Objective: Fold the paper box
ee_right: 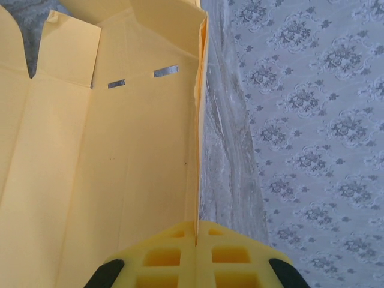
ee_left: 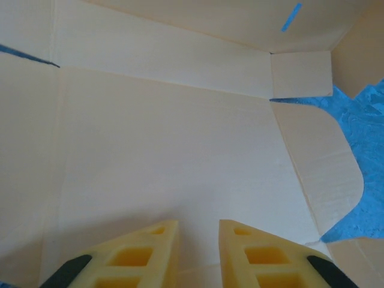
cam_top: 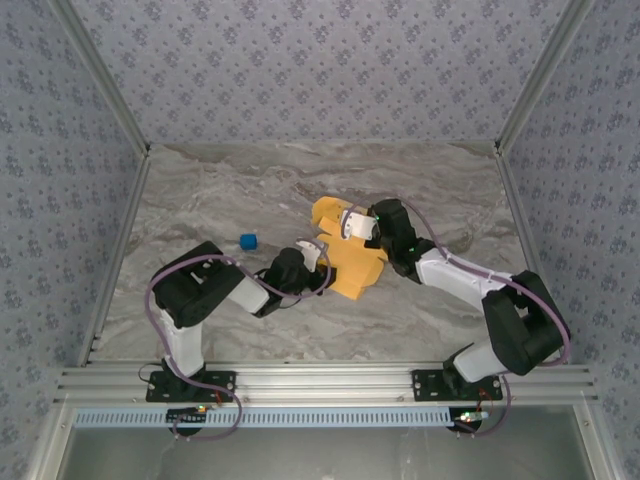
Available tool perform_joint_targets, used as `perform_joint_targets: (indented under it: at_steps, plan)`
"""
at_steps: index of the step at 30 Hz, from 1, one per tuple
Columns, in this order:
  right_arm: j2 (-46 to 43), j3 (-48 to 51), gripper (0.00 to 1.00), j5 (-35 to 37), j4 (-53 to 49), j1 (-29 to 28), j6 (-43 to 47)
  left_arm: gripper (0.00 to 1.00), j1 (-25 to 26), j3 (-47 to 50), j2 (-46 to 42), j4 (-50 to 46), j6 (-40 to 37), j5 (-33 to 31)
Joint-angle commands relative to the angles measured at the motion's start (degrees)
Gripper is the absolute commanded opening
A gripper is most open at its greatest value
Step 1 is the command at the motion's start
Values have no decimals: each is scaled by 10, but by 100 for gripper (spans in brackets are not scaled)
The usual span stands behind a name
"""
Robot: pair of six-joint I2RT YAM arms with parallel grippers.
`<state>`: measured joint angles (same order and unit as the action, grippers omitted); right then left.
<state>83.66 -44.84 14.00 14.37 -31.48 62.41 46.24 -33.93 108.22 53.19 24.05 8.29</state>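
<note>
On surface (cam_top: pixel 230 190) centre, paper box (cam_top: pixel 355 270) lay half-formed. Right gripper (ee_right: pixel 197 237) clamped on raised wall edge; left gripper (ee_left: pixel 198 240) slightly apart over base panel. Best: press along crease, hold wall steady.

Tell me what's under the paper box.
The marble table shows around the paper box, which rests on it. Anything directly beneath the yellow cardboard is covered, so whether something else lies under it cannot be told.
</note>
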Motion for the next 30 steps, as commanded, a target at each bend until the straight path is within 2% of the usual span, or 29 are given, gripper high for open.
perform_joint_targets:
  at_steps: [1,6,8,13,18,23,30]
  plan:
    - [5,15,0,-1,48,0,51,30,-20,13,-47,-19,5,5]
    - [-3,2,0,-43,-4,7,41,37,-63,8,-135,-90,3,50]
    - [-8,-8,0,-62,-31,13,20,38,-76,-14,-171,-154,-6,74]
    - [-24,-34,0,-119,-88,32,-37,39,-84,-94,-231,-302,-31,83]
    - [-40,-46,0,-165,-116,52,-72,41,-103,-166,-208,-357,-21,123]
    - [-41,-52,0,-170,-120,54,-80,44,-110,-234,-168,-388,-1,163]
    - [-39,-52,0,-170,-117,53,-86,46,-112,-307,-107,-433,-5,158]
